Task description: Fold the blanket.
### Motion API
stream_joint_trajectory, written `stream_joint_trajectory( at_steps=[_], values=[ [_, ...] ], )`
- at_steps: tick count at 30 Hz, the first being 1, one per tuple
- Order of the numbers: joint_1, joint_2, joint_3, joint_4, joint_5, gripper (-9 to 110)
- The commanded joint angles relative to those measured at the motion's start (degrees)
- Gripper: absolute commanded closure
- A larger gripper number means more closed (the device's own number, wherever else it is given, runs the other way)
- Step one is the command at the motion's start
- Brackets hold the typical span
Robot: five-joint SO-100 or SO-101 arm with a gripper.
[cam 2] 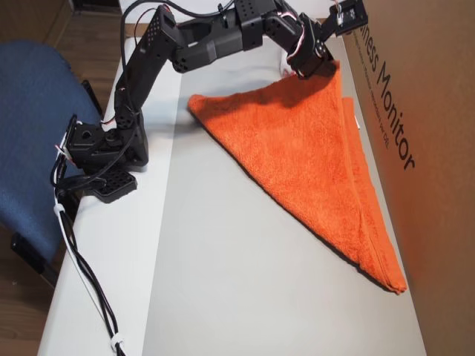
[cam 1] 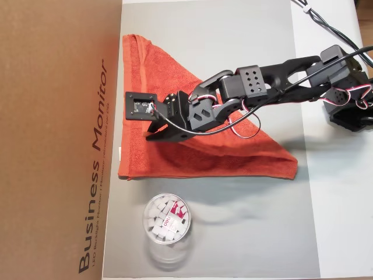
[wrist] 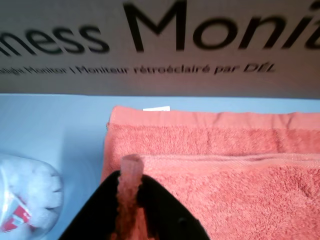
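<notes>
The blanket (cam 1: 192, 157) is an orange-red terry towel lying on the grey mat as a triangle, one half laid diagonally over the other. Its doubled edge runs along the cardboard box. My gripper (cam 1: 152, 133) is over the blanket's box-side edge, shut on a lifted corner. In the wrist view the black fingers (wrist: 165, 210) pinch a strip of the blanket (wrist: 240, 200) that sticks up between them at my gripper (wrist: 131, 175). A small white tag (wrist: 156, 108) shows at the hem. From the other overhead view my gripper (cam 2: 330, 70) holds the blanket (cam 2: 312, 156) corner close to the box.
A tall cardboard box (cam 1: 52, 140) printed "Business Monitor" walls off one side of the mat (cam 1: 233, 245). A clear plastic cup (cam 1: 167, 220) of white cubes stands just past the blanket's short edge. The arm base (cam 2: 100, 159), its cable and a blue chair (cam 2: 30, 148) sit opposite the box.
</notes>
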Motion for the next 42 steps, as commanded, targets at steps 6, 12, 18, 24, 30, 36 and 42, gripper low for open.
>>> stream_joint_trajectory(
  at_steps=[6, 12, 18, 24, 30, 36, 42],
  values=[
    [-0.9, -4.5, -5.2, -4.2, -7.5, 101],
    [-1.1, -7.9, -4.5, -14.5, -19.0, 102],
    [-2.4, -12.0, -4.5, -20.4, -30.1, 102],
    [-4.2, -15.0, -4.5, -23.8, -33.8, 102],
    [-5.0, -16.4, -4.5, -24.4, -40.3, 101],
    [-5.2, -17.5, -4.5, -24.4, -42.9, 101],
    [-5.2, -17.5, -4.4, -23.5, -42.1, 97]
  ],
)
